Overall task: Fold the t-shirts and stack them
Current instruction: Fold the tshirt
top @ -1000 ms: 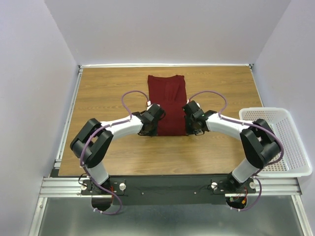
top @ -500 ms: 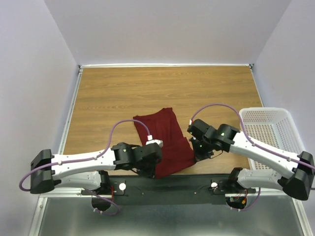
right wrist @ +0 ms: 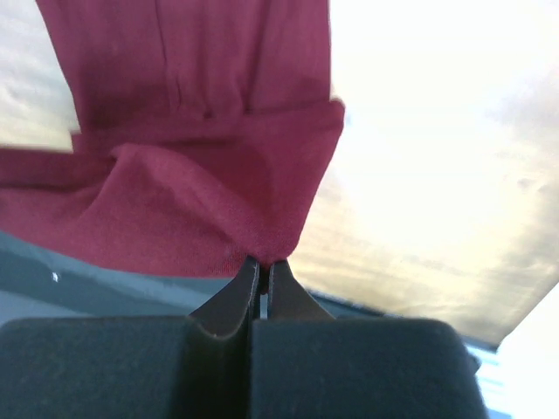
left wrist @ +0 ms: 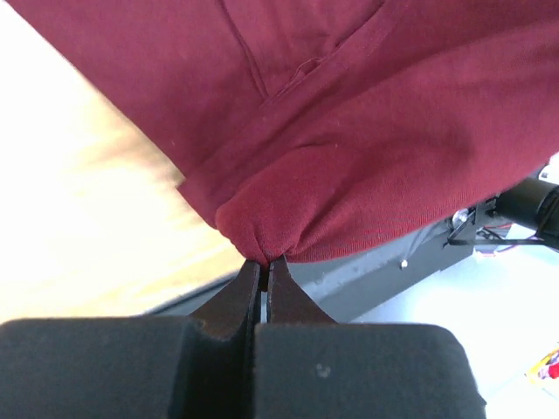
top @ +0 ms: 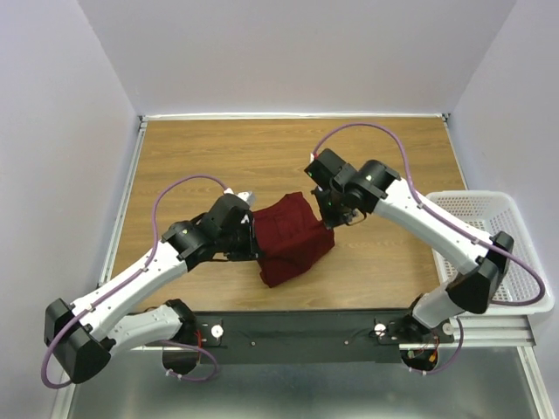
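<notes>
A maroon t-shirt (top: 292, 239) hangs bunched between both arms above the near middle of the wooden table (top: 192, 157). My left gripper (top: 251, 232) is shut on its left edge; in the left wrist view the cloth (left wrist: 349, 148) bulges out from the pinched fingertips (left wrist: 263, 262). My right gripper (top: 326, 214) is shut on the shirt's right corner; in the right wrist view the t-shirt (right wrist: 183, 201) drapes away from the closed tips (right wrist: 263, 264). The lower part of the shirt sags toward the table's near edge.
A white mesh basket (top: 511, 249) stands at the table's right edge, under the right arm's forearm. The black mounting rail (top: 297, 332) with both arm bases runs along the near edge. Grey walls enclose the table on three sides.
Both grippers, still shut on the shirt, have moved away from the near edge and upward. The shirt went from flat on the table, to dragged near, to lifted and bunched.
</notes>
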Robot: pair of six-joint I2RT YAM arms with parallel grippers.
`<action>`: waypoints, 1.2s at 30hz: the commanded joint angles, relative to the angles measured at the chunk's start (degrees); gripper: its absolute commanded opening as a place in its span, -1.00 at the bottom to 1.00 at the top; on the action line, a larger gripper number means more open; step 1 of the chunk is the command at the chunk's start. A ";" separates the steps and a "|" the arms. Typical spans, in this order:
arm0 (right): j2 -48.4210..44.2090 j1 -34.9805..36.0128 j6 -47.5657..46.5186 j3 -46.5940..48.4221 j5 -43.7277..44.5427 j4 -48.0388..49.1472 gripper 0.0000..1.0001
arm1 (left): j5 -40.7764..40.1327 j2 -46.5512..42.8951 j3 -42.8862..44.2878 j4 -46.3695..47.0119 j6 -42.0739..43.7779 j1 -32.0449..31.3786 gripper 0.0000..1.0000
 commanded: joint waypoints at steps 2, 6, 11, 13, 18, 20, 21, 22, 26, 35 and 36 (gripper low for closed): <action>5.25 -3.87 -8.68 9.71 1.54 -1.02 -0.99 | 6.01 1.26 1.85 4.52 8.94 6.38 -1.00; 11.13 -7.48 -11.86 15.96 -1.53 -0.31 -0.99 | 8.21 3.54 2.21 7.33 12.20 11.12 -1.00; 16.49 -8.89 -15.11 20.62 -4.43 1.00 -0.99 | 12.43 5.65 0.81 11.89 15.01 17.88 -1.00; 18.52 -9.33 -15.73 23.85 -5.31 1.09 -0.99 | 13.40 7.23 0.97 12.78 16.76 19.82 -1.00; 22.66 -9.68 -16.79 29.85 -5.49 0.39 -0.99 | 12.44 8.99 4.22 12.17 18.79 21.59 -1.00; 22.14 -9.77 -16.61 28.90 -5.76 0.39 -0.99 | 12.26 8.99 5.02 11.39 19.58 21.59 -1.00; 21.26 -9.77 -16.61 28.28 -5.93 0.48 -0.99 | 12.35 8.47 5.02 11.29 19.76 21.59 -1.00; 20.82 -9.77 -16.78 27.40 -5.76 0.48 -0.99 | 12.35 8.21 4.93 11.29 19.85 21.59 -1.00; 19.15 -10.03 -17.22 25.37 -5.58 1.79 -0.99 | 9.72 6.53 3.61 11.91 19.23 21.77 -1.00; 22.39 -11.00 -18.02 31.25 -7.69 4.87 -0.99 | 7.44 7.85 6.59 13.84 19.49 24.49 -1.00; 22.66 -11.26 -18.10 31.70 -8.21 4.96 -0.99 | 6.99 8.03 6.86 13.93 19.76 24.67 -1.00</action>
